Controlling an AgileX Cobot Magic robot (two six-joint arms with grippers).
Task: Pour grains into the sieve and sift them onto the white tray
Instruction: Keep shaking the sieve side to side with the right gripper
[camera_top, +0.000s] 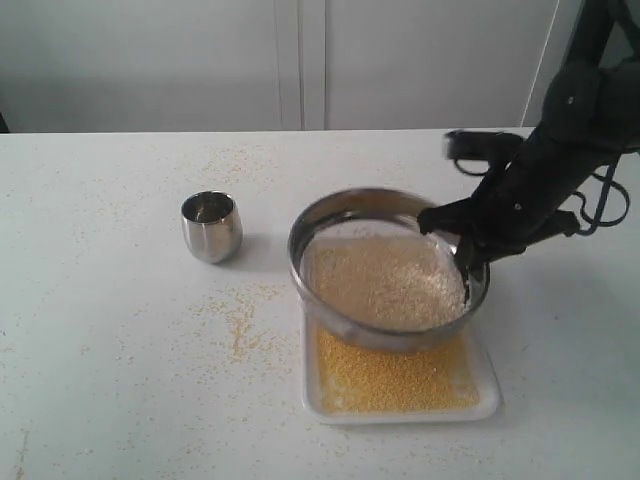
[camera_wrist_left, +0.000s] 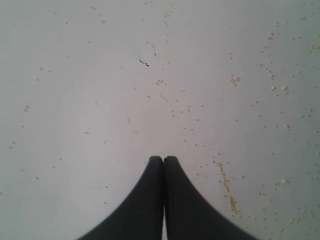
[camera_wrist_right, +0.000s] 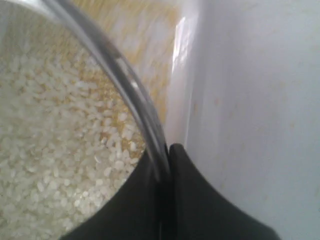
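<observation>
Sifting is the step in hand, by my reading. The right gripper (camera_top: 462, 245) is pinched narrow on the rim of the sieve (camera_top: 395, 340), one finger inside the ring and one outside. It holds the sieve over the far half of the white tray (camera_top: 400, 415); whether the underside clears the tray's rim I cannot tell. On the mesh lie whitish grains (camera_top: 385, 280), with a few yellow ones showing among them in the right wrist view. A bed of yellow grains (camera_top: 395, 380) fills the tray's near half. The left gripper (camera_wrist_left: 163, 161) is closed on nothing, over bare table (camera_top: 100, 330) dotted with spilled grains (camera_top: 240, 320); the exterior view does not show it. A small steel cup (camera_top: 211, 227) stands upright on the table, well apart to the left of the sieve.

To do it well, shake gently from side to side and keep the ring level. The grip is at one edge only, so a heavy load could twist the ring between the fingers. Keep the mesh inside the tray's outline. The sieve is about as wide as the tray and hides its far edge, so I cannot tell whether all of the mesh is over it. Anything falling outside would land on the table. Short strokes should work the last yellow grains down without throwing whitish ones over the wall.
</observation>
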